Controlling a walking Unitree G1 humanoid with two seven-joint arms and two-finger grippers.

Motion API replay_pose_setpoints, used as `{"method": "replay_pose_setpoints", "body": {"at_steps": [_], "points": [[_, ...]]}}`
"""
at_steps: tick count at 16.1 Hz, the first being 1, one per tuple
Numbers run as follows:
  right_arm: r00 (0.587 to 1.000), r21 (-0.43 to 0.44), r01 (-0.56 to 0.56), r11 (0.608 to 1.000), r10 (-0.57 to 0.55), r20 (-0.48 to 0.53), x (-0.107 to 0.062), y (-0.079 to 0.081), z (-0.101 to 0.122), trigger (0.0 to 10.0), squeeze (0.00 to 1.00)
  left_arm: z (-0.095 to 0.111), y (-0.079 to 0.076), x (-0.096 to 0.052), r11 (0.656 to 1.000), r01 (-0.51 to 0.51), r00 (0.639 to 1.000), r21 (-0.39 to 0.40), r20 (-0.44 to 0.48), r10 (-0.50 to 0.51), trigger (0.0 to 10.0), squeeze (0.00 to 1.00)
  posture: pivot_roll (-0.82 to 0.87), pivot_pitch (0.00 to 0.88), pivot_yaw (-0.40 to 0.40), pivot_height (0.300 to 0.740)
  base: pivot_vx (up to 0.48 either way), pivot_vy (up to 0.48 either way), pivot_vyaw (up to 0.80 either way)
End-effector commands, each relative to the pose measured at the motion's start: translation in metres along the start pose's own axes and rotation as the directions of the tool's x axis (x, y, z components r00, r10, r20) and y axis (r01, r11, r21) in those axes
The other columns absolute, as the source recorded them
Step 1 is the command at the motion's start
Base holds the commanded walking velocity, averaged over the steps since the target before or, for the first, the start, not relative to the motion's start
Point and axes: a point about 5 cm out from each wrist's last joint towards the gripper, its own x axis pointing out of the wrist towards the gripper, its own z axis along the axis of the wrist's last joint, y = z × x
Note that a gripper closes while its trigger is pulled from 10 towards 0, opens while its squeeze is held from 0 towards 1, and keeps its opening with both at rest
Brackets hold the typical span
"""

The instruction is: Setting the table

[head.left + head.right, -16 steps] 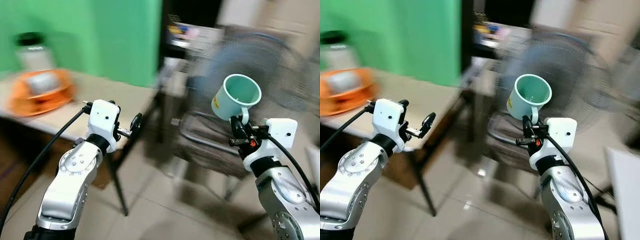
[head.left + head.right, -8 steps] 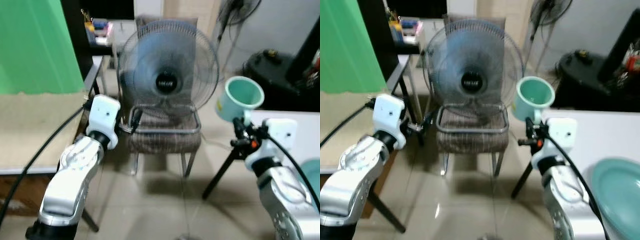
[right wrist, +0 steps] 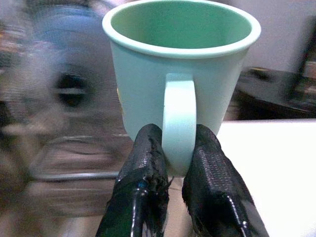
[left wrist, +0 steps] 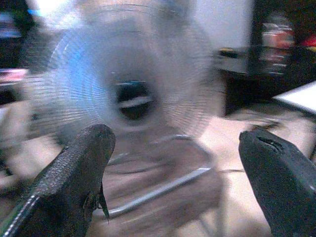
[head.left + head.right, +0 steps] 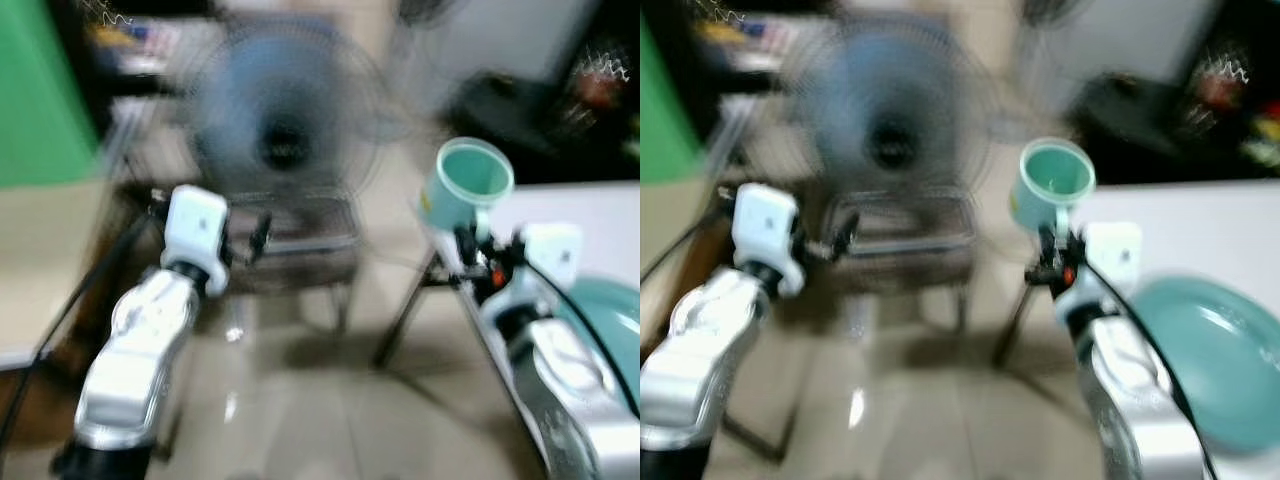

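- The right gripper [image 3: 177,163] pinches the handle of a pale green mug [image 3: 180,74]; one black finger presses each side of the handle, and the mug stands upright with its mouth open to the top.
- In the head views the mug [image 5: 464,190] is held in the air just beside the far left corner of a white table [image 5: 1200,215], on the fan's side of that corner.
- A green plate [image 5: 1208,355] lies on the white table, behind the right arm and well apart from the mug.
- The left gripper [image 4: 173,173] holds nothing; its two fingers [image 4: 74,177] are spread wide, with open air between them.
- The left gripper points toward a standing fan [image 5: 285,125], which rests on the seat of a metal-framed chair [image 5: 300,240].
- The chair stands on a tiled floor [image 5: 330,420], away from the white table, between it and a green wall [image 5: 35,110].
- Both head views are blurred, so small detail cannot be made out.
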Motion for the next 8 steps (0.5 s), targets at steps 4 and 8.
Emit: {"method": "replay_pose_setpoints", "body": {"at_steps": [4, 8], "points": [[1.000, 0.000, 0.008, 1.000, -0.008, 0.031, 0.0003, 0.0013, 0.0071, 10.0, 0.00, 0.0050, 0.0071, 0.0031, 0.998, -0.023, 1.000, 0.057, 0.015, 0.022, 10.0, 0.00, 0.06, 0.000, -0.042, 0.740, 0.000, -0.120, -0.80], [0.999, 0.004, 0.012, 1.000, -0.012, 0.035, -0.0005, 0.0015, 0.0074, 10.0, 0.00, 0.0038, 0.0072, 0.0052, 1.000, -0.015, 1.000, 0.019, 0.005, 0.015, 10.0, 0.00, 0.05, 0.000, -0.026, 0.740, 0.000, 0.142, -0.80]]}}
